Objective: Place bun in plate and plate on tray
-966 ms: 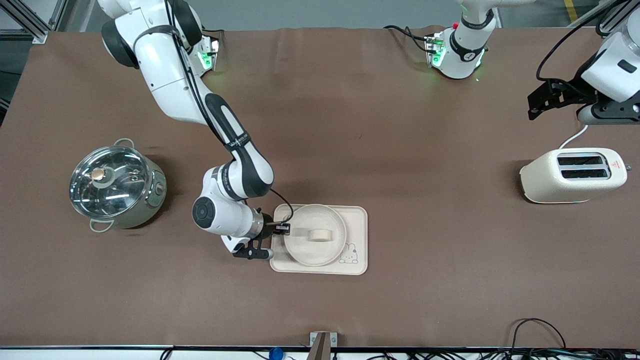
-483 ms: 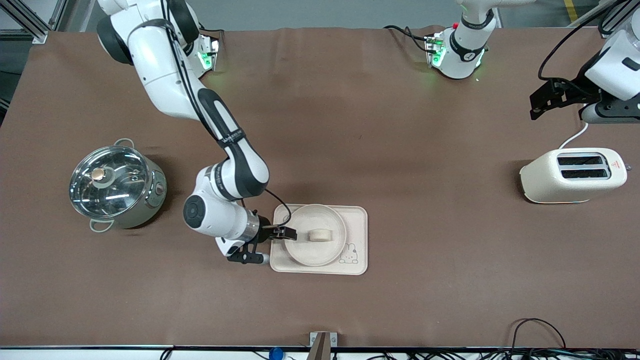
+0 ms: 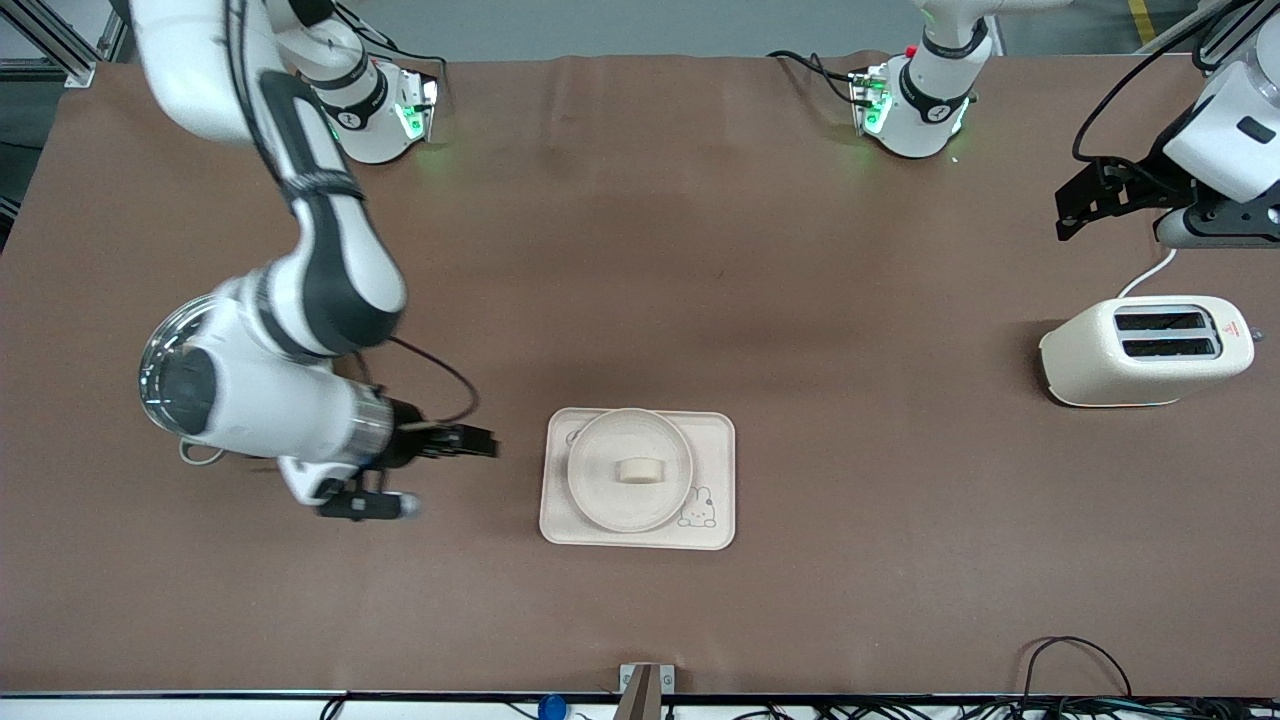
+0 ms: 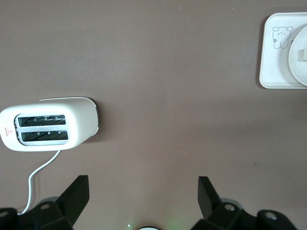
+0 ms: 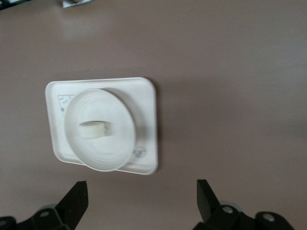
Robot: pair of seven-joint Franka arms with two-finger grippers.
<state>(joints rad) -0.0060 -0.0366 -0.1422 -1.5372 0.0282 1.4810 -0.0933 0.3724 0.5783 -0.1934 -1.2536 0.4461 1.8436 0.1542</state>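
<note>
**A:** So, starting nearest the front camera, what is sitting where?

**B:** The plate and bun are sitting on the tray. It is lying nearest that camera, and the plate is resting on it, covering most of the end toward the right arm. The bun is lying in the middle of the plate. Judging by that, both placements are looking done.

**A:** Any writing showing?

**B:** A small cartoon rabbit is showing at the tray's uncovered corner. Some script is peeking out past the plate's rim, but I am not managing to read it.

**A:** And the grippers?

**B:** The right gripper is hovering over bare table beside the tray, toward the right arm's end. Its jaws are standing wide apart in the right wrist view, gripping nothing, which suits a plate just set free. The pot is sitting past it, mostly hidden under that arm.

**A:** Farther out?

**B:** The toaster is standing farther from the camera than the tray, toward the left arm's end, with a tiny red warning triangle too small to read. The left gripper is waiting above the table past the toaster, jaws spread wide and empty.
</note>
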